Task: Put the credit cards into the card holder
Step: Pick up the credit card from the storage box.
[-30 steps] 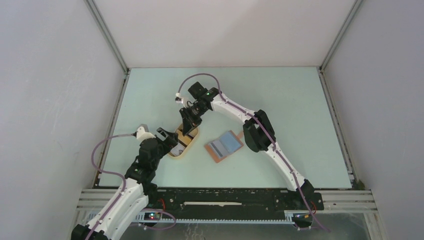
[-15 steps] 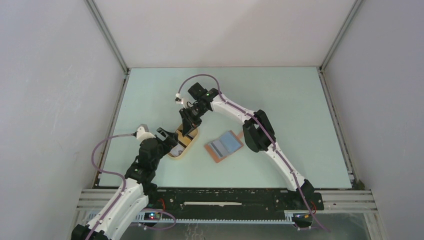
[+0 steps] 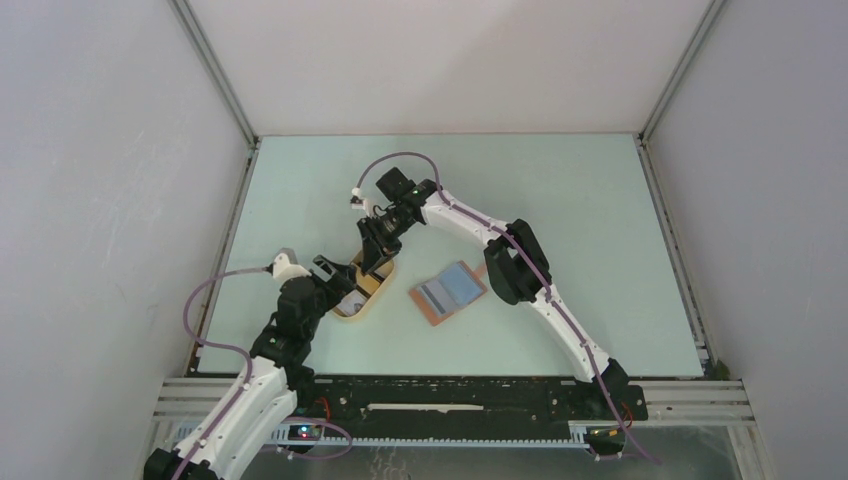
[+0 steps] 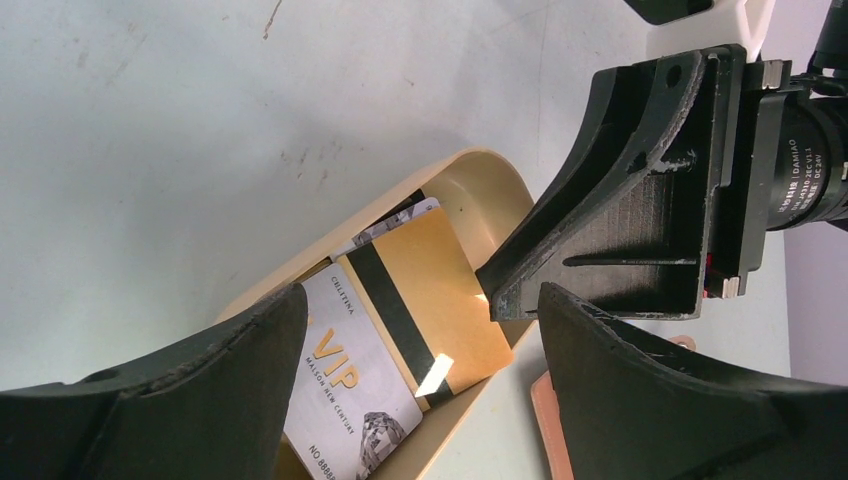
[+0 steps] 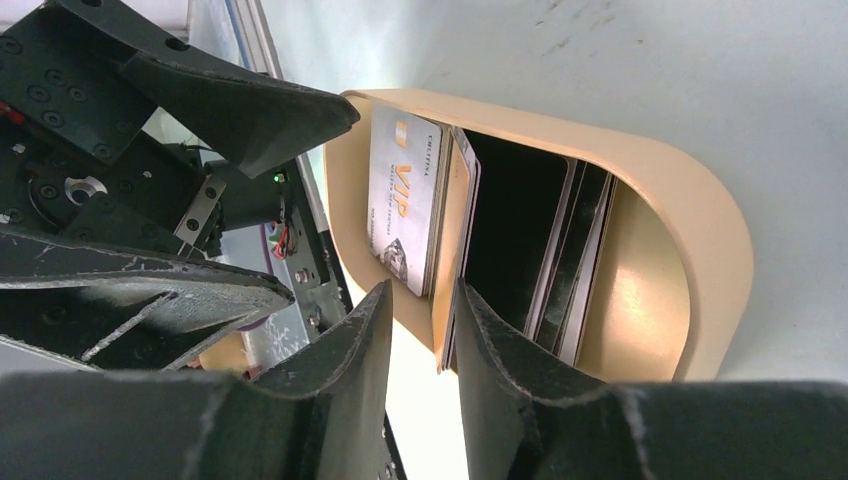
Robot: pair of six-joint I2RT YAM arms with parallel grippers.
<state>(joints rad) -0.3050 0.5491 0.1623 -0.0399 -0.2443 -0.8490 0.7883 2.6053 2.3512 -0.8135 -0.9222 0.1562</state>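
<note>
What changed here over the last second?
The right arm's fingers, dipped in the pale tan oval tray, edged slightly left and the tray seems nudged along. Nothing visibly grabbed or dropped. The left arm's fingers, credit cards and open reddish-brown leather wallet stayed put.

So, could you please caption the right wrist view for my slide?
Right hand straddling the gold card in the tan tray, beside the VIP card.

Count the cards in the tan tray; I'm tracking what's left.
4 visible, stacked in the tray: white VIP card, gold striped card, black card, pale patterned card. More may be hidden.
</note>
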